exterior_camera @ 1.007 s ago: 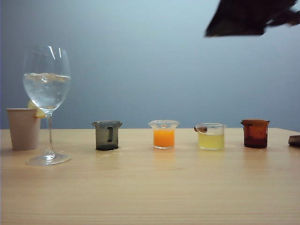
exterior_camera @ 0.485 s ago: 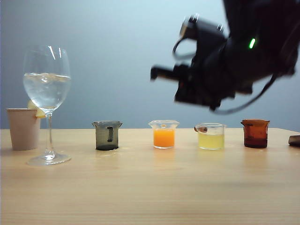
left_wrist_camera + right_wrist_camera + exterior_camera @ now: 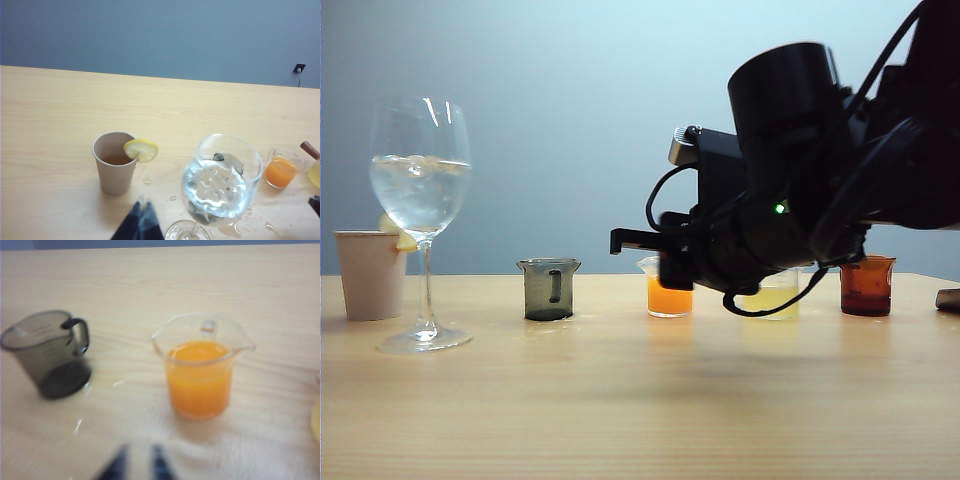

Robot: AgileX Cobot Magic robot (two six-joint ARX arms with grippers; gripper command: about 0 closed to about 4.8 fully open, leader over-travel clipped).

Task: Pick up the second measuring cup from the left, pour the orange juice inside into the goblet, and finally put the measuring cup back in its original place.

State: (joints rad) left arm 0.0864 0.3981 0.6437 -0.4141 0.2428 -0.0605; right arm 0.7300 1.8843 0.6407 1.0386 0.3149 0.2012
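Four small measuring cups stand in a row on the wooden table: a smoky grey cup, the clear cup with orange juice, a cup of pale yellow liquid and a brown cup. The clear cup, second from the left, stands upright, well apart from the grey one beside it, and nothing touches it. Its orange juice fills roughly the lower two thirds.

At the far left stands the goblet, upright, its bowl about half full of clear liquid. Just behind it is a beige paper cup with a lemon slice on its rim.

Right gripper: it hangs low over the table in front of the row, fingers pointing left, partly hiding the clear cup and the yellow one. In the right wrist view its fingertips show as two blurred dark tips with a narrow gap between them, short of the clear cup and holding nothing.

Left gripper: only one dark tip shows at the frame edge, near the paper cup and the goblet's foot. Its pincer is together.
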